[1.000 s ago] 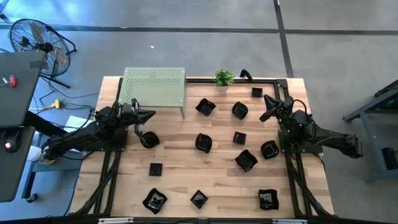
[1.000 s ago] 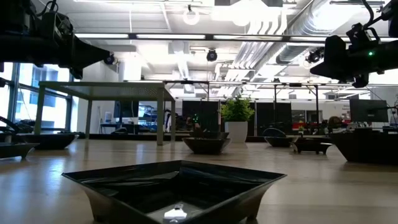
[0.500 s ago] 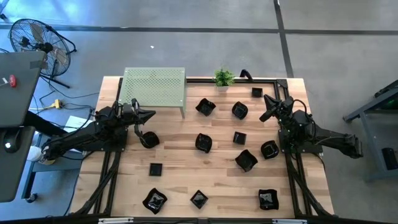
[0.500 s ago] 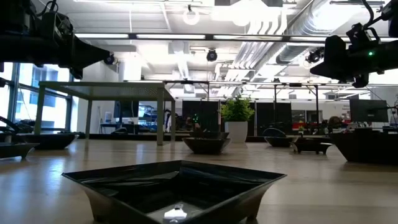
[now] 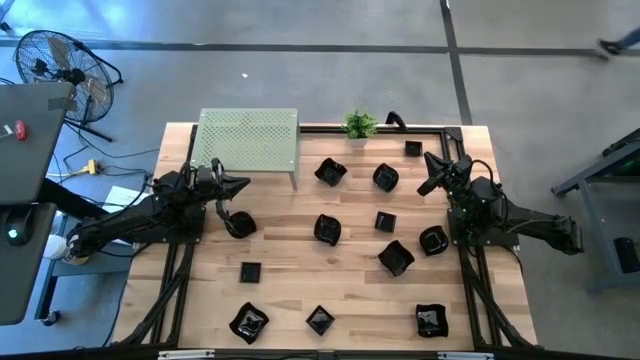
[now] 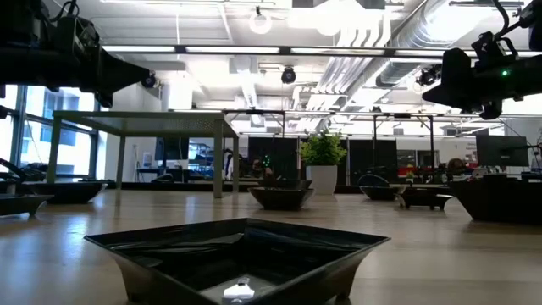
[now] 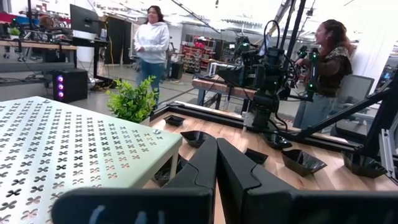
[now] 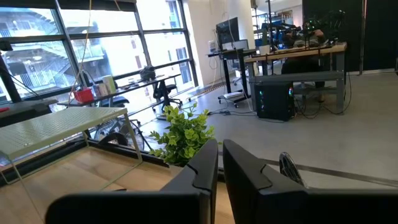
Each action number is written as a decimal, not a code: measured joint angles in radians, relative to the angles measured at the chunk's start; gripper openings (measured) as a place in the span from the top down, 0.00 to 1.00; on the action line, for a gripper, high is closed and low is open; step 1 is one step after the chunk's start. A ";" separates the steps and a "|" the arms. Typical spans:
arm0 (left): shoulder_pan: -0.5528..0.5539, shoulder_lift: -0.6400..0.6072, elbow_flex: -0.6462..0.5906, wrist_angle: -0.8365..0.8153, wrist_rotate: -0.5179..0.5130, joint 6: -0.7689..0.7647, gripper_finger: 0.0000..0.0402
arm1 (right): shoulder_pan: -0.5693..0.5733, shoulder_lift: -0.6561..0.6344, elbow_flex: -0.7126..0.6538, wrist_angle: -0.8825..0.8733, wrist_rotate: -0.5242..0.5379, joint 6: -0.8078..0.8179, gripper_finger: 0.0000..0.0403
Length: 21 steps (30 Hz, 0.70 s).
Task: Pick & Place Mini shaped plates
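Mini shaped plates (image 5: 328,229): we count about a dozen glossy black dishes spread singly over the wooden table (image 5: 280,260), none of them held.
Back group: one plate (image 5: 330,171) lies just beside the rack's right legs, one (image 5: 386,177) to its right, and a small square one (image 5: 413,148) near the far right corner.
Middle group: one plate (image 5: 239,225) sits close under the left arm, another (image 5: 386,221) lies right of centre, and two more (image 5: 396,257) (image 5: 433,240) lie near the right arm's base.
Front row: a small square (image 5: 250,271), two wavy dishes (image 5: 248,322) (image 5: 431,320) and one (image 5: 320,320) that fills the low view's foreground.
Left claw (image 5: 243,184): we see it clenched on nothing, raised off the table at the front edge of the rack, fingers (image 7: 205,163) pressed together.
Right claw (image 5: 427,186): we see it closed and empty, held above the table's right side, pointing toward the plant.
Rack (image 5: 248,140): pale green perforated shelf at the back left.
Plant (image 5: 360,124): small green potted one at the back edge.
Room: two people (image 7: 151,43) (image 7: 323,68) stand beyond the table.
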 joint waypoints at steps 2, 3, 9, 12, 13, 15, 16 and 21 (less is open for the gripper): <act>0.000 0.000 0.000 0.001 0.000 0.000 1.00 | 0.000 0.000 0.000 0.000 0.000 0.000 0.95; 0.000 0.000 0.000 0.002 0.000 0.000 1.00 | 0.000 0.000 0.000 0.000 0.000 0.000 0.95; 0.000 0.000 0.000 0.004 0.001 0.000 1.00 | 0.000 0.000 0.000 0.000 0.000 0.000 0.95; 0.000 0.000 0.000 0.028 0.001 0.000 1.00 | 0.000 0.000 0.000 0.000 0.000 0.000 0.95; 0.000 0.000 0.000 0.048 0.000 0.000 1.00 | 0.000 0.000 0.000 0.000 0.000 0.000 0.95; 0.000 0.000 0.000 0.082 -0.004 -0.019 1.00 | 0.000 0.000 0.000 0.000 0.000 0.000 0.95; 0.000 0.000 0.000 0.104 -0.011 -0.055 1.00 | 0.000 0.000 0.000 0.002 0.000 0.000 0.95; 0.000 0.000 0.000 0.229 -0.114 -0.254 1.00 | 0.000 0.000 0.000 0.041 0.000 0.000 0.95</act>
